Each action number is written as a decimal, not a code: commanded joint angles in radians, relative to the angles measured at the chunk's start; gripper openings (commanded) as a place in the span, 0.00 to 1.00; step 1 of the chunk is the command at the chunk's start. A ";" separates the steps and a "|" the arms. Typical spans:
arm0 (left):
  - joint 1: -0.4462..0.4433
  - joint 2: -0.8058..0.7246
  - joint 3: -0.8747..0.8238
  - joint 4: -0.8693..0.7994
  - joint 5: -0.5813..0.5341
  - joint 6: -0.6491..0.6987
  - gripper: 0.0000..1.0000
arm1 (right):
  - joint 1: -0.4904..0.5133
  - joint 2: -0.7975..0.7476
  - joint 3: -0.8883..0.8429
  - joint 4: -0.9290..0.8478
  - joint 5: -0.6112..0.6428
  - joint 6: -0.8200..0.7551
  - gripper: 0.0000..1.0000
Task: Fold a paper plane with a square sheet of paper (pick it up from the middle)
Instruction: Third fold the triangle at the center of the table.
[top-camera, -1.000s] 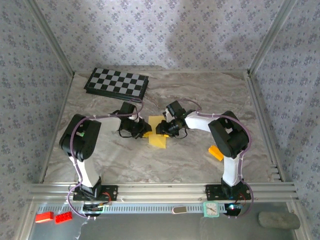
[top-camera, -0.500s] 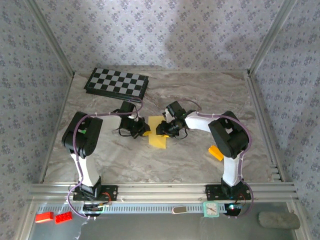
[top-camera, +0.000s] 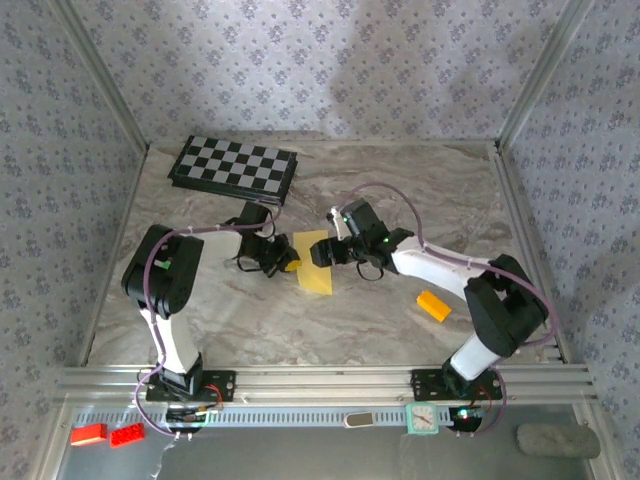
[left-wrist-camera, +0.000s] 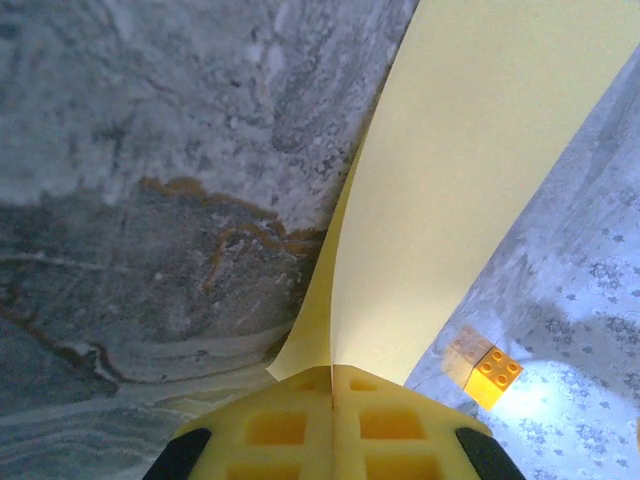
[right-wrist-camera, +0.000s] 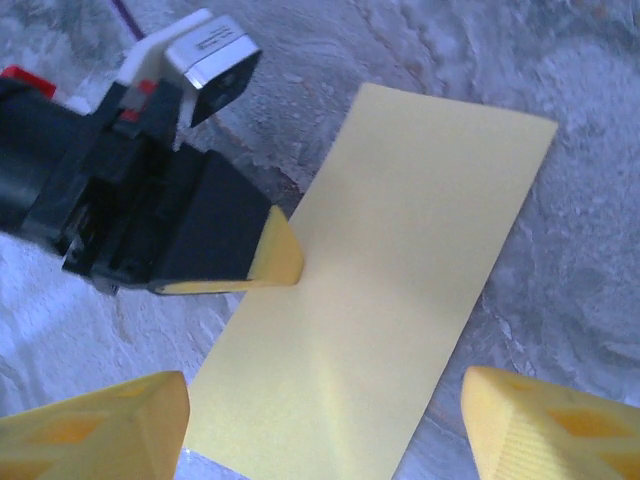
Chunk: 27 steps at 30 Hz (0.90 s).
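Paper (top-camera: 316, 263) is centre of the top view on the tabletop (top-camera: 400, 190), between the two claws, and looks folded into a long rectangle. Left claw (left-wrist-camera: 333, 385) is clamped on the paper's left long edge. Right claw (right-wrist-camera: 325, 400) hangs with jaws wide apart over the lower end of the strip in its own view, gripping nothing. Main risk: a one-sided pinch on a thin sheet. Any pull or lift by the left arm could pivot the paper about that single point, the layers slip, and the next crease lands skewed. The left wrist view shows the sheet bowing up out of the pinch, so a dent or small tear at the clamp looks plausible too. Second risk: if the right claw comes down and closes from that wide, it could bunch the strip rather than flatten it. Orange block (top-camera: 433, 305) at lower right is well apart, so it's unlikely to interfere.
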 joint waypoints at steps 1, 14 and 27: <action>0.001 -0.031 0.015 -0.025 -0.016 -0.046 0.00 | 0.045 -0.038 -0.053 0.073 0.097 -0.167 0.77; -0.002 -0.013 0.022 -0.034 -0.016 -0.072 0.00 | 0.211 -0.002 -0.189 0.300 0.154 -0.488 0.77; -0.002 -0.009 0.023 -0.045 -0.014 -0.068 0.00 | 0.228 0.101 -0.185 0.374 0.205 -0.546 0.68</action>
